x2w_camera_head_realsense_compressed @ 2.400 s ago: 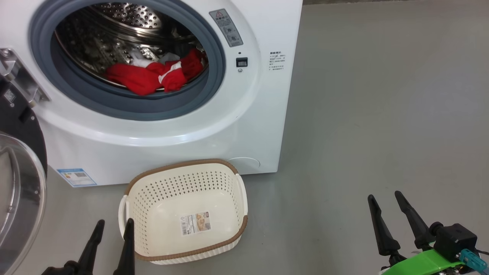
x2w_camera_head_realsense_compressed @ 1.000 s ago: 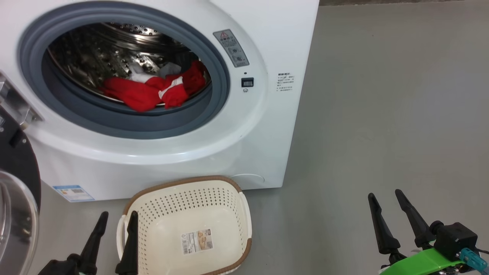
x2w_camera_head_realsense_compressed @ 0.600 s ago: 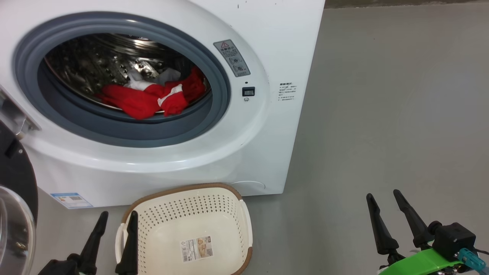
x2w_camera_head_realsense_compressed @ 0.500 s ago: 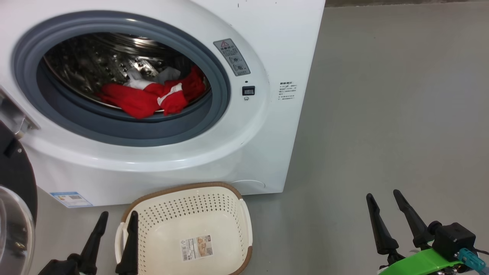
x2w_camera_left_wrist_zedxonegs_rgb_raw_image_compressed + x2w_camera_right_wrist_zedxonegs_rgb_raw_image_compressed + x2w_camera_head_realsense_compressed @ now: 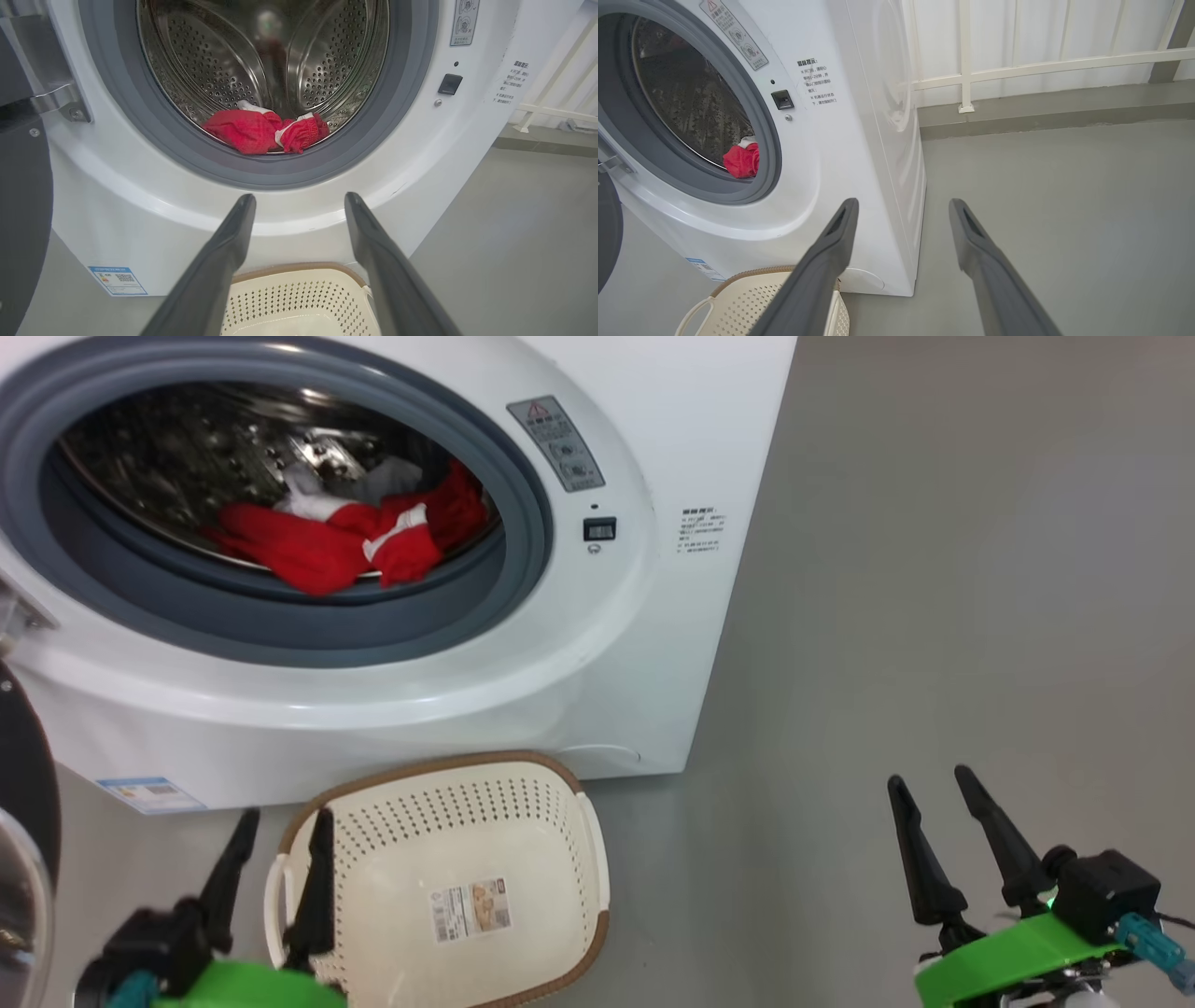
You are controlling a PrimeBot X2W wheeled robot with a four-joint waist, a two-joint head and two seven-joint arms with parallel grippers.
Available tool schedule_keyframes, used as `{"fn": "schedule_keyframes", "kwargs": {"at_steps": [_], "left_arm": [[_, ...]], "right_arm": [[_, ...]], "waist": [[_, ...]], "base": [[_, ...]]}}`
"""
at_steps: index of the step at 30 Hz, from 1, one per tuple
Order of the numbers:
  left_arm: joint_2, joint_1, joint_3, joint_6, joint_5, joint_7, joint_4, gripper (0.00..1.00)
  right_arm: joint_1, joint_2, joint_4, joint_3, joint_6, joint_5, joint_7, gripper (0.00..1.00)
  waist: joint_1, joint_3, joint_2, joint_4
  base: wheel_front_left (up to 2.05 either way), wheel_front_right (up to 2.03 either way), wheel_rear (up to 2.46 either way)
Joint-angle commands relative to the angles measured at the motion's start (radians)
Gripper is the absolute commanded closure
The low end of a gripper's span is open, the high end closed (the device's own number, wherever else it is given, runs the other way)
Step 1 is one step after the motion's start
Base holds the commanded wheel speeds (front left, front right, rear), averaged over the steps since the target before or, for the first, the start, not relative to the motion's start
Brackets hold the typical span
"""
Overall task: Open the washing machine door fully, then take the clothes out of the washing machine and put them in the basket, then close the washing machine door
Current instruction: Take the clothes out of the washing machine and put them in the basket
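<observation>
1. clothes [image 5: 327, 546] in a red-and-white heap low in the drum [image 5: 168, 448] of the washing machine [image 5: 653, 644], behind the grey gasket [image 5: 280, 635].
2. washing machine door [image 5: 21, 775] standing open at far left.
3. basket [image 5: 448, 812] on the floor [image 5: 934, 569] just before the machine, sticker [image 5: 470, 907] inside.
4. left hand [image 5: 286, 819] at the basket's left edge, right hand [image 5: 929, 779] over bare floor; both with fingers apart.
</observation>
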Motion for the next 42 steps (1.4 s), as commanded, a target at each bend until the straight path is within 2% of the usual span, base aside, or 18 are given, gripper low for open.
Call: {"fn": "schedule_keyframes", "kwargs": {"at_steps": [1,10,23,32,42], "left_arm": [[0.008,-0.078,0.033,-0.005,0.024,-0.004,0.002,0.00],[0.010,-0.359,0.025,-0.005,0.069,-0.004,0.178,0.00],[0.084,-0.800,-0.026,-0.005,0.124,-0.004,0.532,0.00],[0.114,-0.957,-0.049,-0.004,0.147,-0.004,0.632,0.00],[0.143,-1.043,-0.061,0.004,0.178,-0.004,0.686,0.00]], "right_arm": [[-0.043,-0.004,-0.030,0.025,0.008,-0.003,-0.009,0.00],[-0.110,0.006,-0.038,0.033,0.008,-0.001,-0.009,0.00],[-0.213,0.029,-0.045,0.052,0.008,0.013,-0.009,0.00],[-0.232,0.033,-0.048,0.067,0.008,0.020,-0.009,0.00],[-0.245,0.033,-0.057,0.112,0.008,0.050,-0.009,0.00]], "waist": [[0.0000,0.047,-0.0001,-0.015],[0.0000,0.170,-0.0001,-0.053],[0.0000,0.329,-0.0001,-0.126],[0.0000,0.369,-0.0001,-0.157],[0.0000,0.397,-0.0001,-0.191]], "base": [[0.00,0.00,0.00],[0.00,0.00,0.00],[0.00,0.00,0.00],[0.00,0.00,0.00],[0.00,0.00,0.00]]}}
